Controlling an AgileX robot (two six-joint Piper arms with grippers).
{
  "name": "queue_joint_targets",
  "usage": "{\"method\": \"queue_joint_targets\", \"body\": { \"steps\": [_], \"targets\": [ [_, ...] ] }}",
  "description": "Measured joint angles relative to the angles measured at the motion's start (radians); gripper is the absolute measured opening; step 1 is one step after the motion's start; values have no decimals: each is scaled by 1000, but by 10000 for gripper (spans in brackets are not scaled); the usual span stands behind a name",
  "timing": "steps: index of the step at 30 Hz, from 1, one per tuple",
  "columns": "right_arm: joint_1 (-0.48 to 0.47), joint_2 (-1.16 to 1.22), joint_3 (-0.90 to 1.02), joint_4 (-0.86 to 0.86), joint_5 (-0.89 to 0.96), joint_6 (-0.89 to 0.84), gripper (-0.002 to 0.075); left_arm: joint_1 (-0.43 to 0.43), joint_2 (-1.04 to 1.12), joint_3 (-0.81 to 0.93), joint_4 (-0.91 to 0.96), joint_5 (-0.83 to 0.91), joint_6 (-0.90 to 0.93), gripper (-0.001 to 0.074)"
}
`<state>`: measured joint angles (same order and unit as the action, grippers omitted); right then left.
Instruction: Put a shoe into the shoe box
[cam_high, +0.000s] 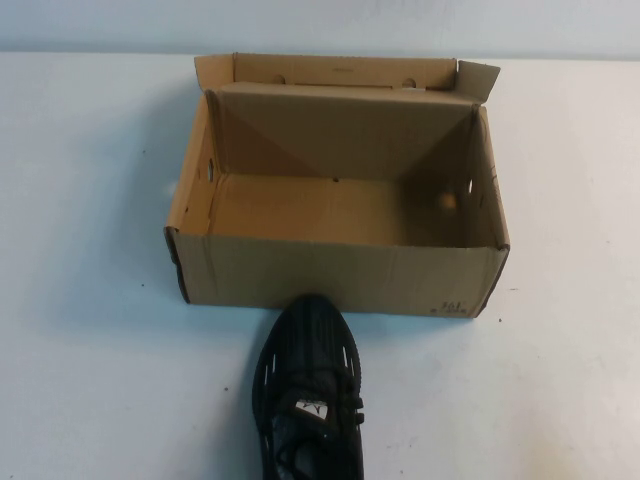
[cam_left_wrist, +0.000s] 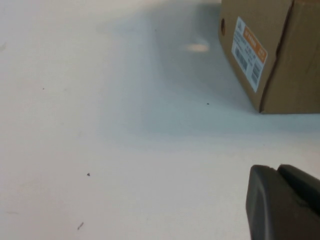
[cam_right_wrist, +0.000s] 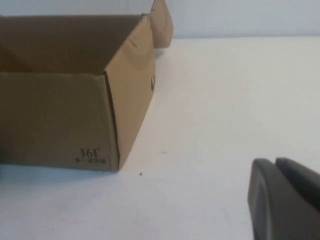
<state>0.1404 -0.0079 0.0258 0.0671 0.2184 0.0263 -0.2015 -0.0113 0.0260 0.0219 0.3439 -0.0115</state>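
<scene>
Cardboard shoe box (cam_high: 340, 275) open, empty; shoe (cam_high: 310, 395) at 6 o'clock, toe touching wall. Pre-grasp step. Left gripper (cam_left_wrist: 287, 202), right gripper (cam_right_wrist: 287, 200) low over table, off shoe; clench state: both shut. Next: grasp shoe.

The shoe box (cam_high: 340, 270) stands open at the top, its lid flap (cam_high: 340, 72) folded back on the far side, so entry from above is free and its floor is bare. The shoe (cam_high: 308, 390) lies on the table (cam_high: 90, 380) with its toe at the box's near wall. The left gripper (cam_left_wrist: 282, 202) and right gripper (cam_right_wrist: 285, 197) sit low over open table at either side of the box
</scene>
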Motion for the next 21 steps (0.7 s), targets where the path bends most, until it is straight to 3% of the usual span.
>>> {"method": "queue_joint_targets", "body": {
  "steps": [5,13,21],
  "targets": [
    [0,0,0,0,-116,0,-16,0,0,0,0,-117,0,-4],
    [0,0,0,0,-324,0,-17,0,0,0,0,-500,0,-4],
    [0,0,0,0,-383,0,-16,0,0,0,0,-550,0,-4]
  ]
}}
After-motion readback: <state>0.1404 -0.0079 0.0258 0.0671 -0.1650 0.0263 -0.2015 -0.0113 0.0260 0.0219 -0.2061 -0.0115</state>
